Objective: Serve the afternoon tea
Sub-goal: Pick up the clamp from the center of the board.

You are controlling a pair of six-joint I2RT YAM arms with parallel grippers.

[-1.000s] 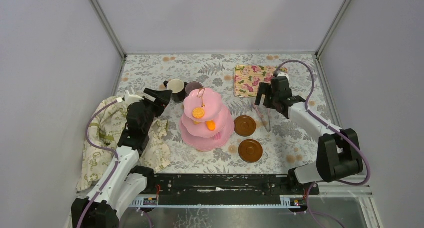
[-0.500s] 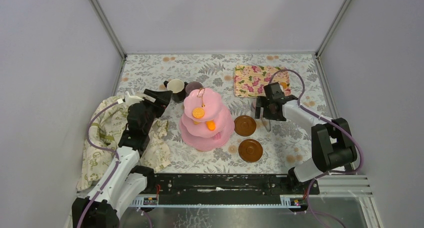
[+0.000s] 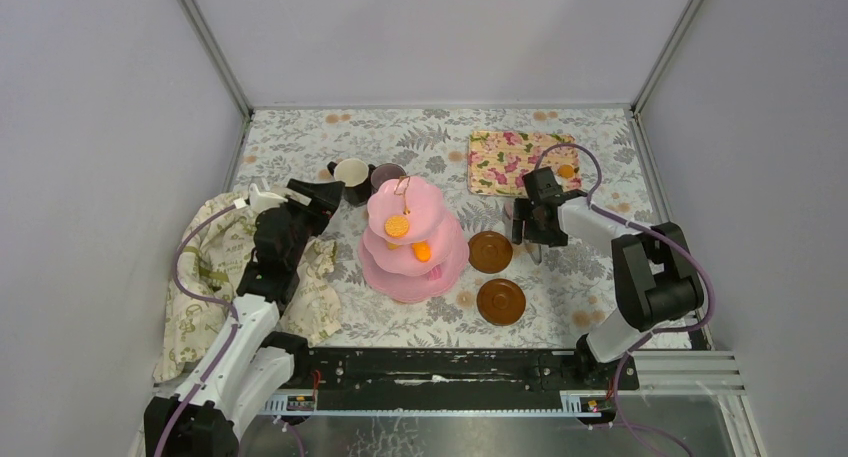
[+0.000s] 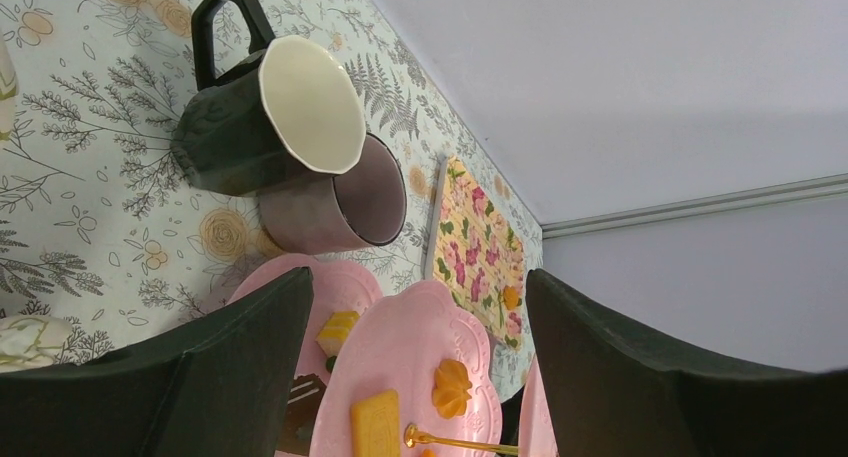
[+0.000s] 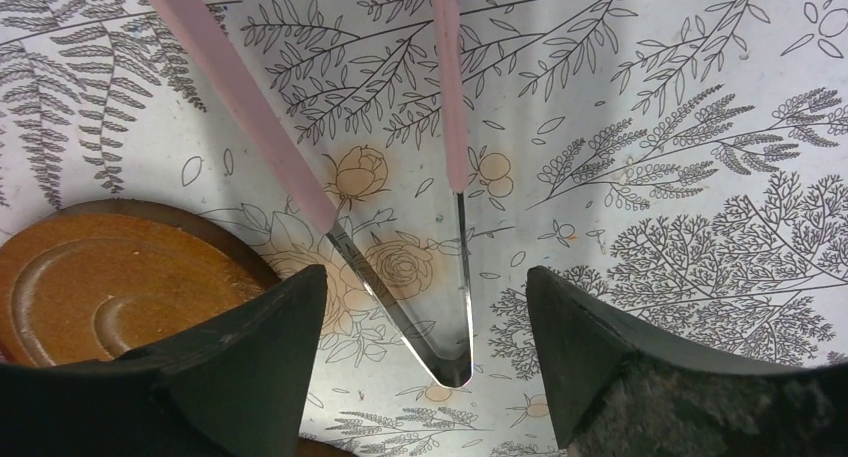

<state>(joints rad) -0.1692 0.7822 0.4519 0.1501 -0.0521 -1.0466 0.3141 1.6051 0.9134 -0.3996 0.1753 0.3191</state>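
Observation:
The pink three-tier cake stand (image 3: pixel 412 245) with a gold loop handle stands mid-table, holding orange sweets and a biscuit. Two dark mugs (image 3: pixel 352 173) (image 3: pixel 388 175) stand just behind it. Two brown saucers (image 3: pixel 490 251) (image 3: pixel 501 301) lie to its right. My left gripper (image 3: pixel 325 191) is open and empty, left of the mugs; its wrist view shows the mugs (image 4: pixel 290 112) and the stand's top tier (image 4: pixel 410 362). My right gripper (image 3: pixel 528 222) is open, low over pink-handled metal tongs (image 5: pixel 440 307) that lie on the table between its fingers, beside a saucer (image 5: pixel 110 282).
A floral-patterned tray (image 3: pixel 515 160) lies at the back right with one orange sweet (image 3: pixel 566 171) on it. A beige leaf-print cloth (image 3: pixel 215 267) is bunched under my left arm. Grey walls enclose the table on three sides.
My right gripper has moved down and slightly towards the near left, onto the tongs. The left arm, stand, mugs and saucers have not moved.

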